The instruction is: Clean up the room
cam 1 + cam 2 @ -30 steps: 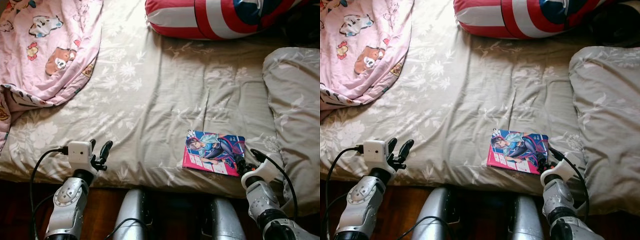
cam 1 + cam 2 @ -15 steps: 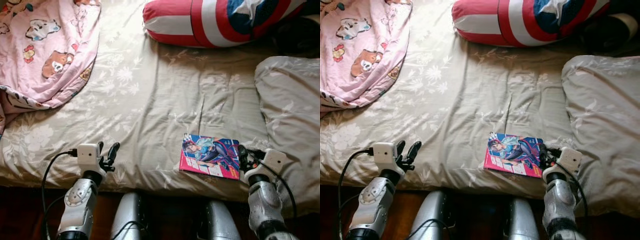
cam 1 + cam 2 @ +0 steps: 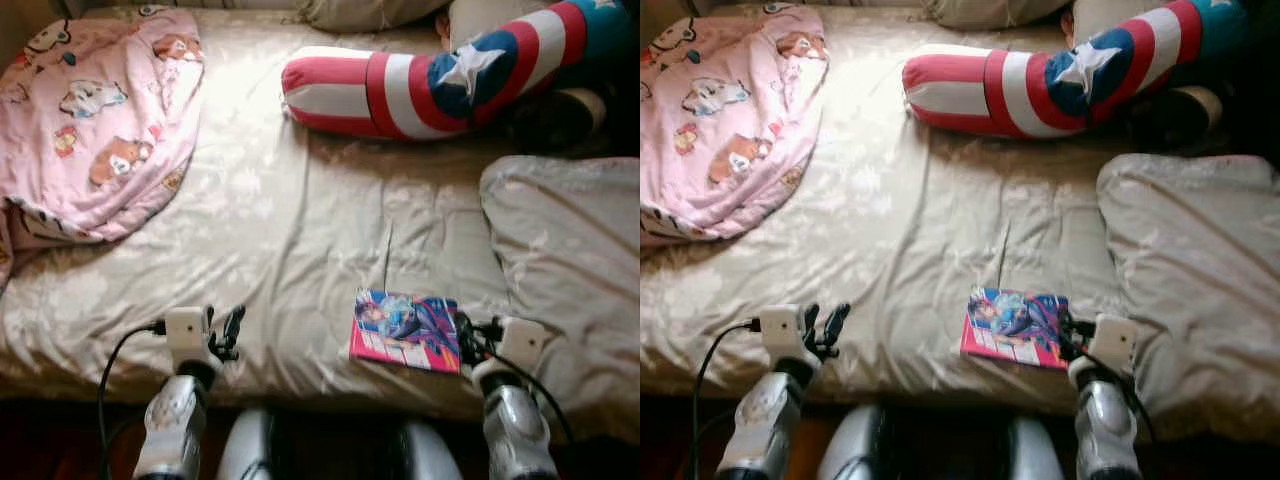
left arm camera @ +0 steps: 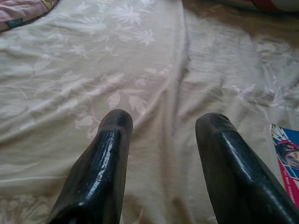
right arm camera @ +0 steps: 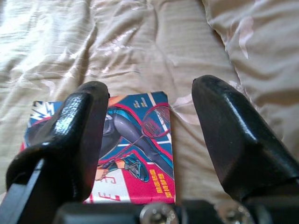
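The left gripper is hovering open over the bed. A magazine is lying just left of the right gripper, whose fingers are spread wide at its edge.

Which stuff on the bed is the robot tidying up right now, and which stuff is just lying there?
Being tidied:
- comic book, near the bed's front edge
- right gripper, open beside the book

Just lying there:
- pink blanket
- striped star pillow
- beige pillow
- left gripper, open, over bare sheet
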`<state>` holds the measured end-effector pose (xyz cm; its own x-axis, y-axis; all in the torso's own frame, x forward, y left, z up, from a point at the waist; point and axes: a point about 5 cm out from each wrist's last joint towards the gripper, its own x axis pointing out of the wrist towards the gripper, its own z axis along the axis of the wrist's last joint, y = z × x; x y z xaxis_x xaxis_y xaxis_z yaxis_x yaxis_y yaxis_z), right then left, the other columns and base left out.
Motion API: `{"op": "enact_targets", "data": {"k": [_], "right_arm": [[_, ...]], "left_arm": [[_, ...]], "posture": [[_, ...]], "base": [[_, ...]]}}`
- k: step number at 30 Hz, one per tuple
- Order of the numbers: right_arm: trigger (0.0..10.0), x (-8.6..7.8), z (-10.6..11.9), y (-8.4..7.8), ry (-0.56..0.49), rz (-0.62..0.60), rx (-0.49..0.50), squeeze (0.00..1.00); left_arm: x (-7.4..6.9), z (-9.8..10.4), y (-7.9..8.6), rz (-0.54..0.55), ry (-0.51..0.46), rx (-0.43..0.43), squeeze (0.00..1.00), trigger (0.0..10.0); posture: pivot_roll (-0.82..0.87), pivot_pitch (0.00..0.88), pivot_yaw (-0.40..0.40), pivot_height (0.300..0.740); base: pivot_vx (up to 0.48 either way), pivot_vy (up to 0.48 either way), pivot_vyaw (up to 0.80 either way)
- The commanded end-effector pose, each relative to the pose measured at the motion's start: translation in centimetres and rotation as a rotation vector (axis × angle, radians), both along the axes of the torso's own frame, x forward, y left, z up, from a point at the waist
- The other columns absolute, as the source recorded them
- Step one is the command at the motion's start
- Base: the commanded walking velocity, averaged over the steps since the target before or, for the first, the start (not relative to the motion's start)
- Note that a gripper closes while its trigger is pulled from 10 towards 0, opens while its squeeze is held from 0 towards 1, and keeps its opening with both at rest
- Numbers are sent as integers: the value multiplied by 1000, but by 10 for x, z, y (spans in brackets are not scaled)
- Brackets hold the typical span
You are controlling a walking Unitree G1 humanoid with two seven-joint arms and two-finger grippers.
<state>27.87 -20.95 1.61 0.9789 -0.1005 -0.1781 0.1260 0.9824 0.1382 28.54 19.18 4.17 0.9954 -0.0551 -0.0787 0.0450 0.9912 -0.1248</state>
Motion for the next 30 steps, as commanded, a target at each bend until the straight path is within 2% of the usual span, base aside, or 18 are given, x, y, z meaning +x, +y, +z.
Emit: {"op": "enact_targets", "data": {"k": [1, 4, 14, 17, 20, 23, 30], "right_arm": [[10000, -8, -11, 1, 56, 11, -3, 0], [10000, -14, -19, -4, 110, 3, -15, 0], [10000, -31, -39, -9, 240, -8, -4, 0], [10000, -50, -60, -10, 410, -24, 36, 0], [10000, -55, -66, -8, 445, -17, 63, 0], [10000, -71, -77, -12, 545, -28, 35, 0], [10000, -75, -81, -11, 590, -44, 71, 0]], "left_arm": [[-3, -7, 5, 11, 28, 19, 0, 10000], [-7, -17, 11, 16, 80, 33, 0, 10000], [-24, -47, 26, 65, 260, 48, 0, 10000], [-40, -70, 26, 75, 415, 46, 0, 10000], [-44, -74, 27, 94, 448, 30, 0, 10000], [-56, -85, 28, 109, 524, 45, 0, 10000], [-67, -96, 24, 83, 609, 69, 0, 10000]], "posture": [[1, 166, 2, 725], [3, 167, 3, 740], [-15, 160, 3, 740], [-20, 151, 2, 740], [-14, 151, 1, 740], [-18, 155, -2, 740], [-13, 167, 2, 740]], "base": [[0, 0, 0], [0, 0, 0], [0, 0, 0], [0, 0, 0], [0, 0, 0], [0, 0, 0], [0, 0, 0]]}}
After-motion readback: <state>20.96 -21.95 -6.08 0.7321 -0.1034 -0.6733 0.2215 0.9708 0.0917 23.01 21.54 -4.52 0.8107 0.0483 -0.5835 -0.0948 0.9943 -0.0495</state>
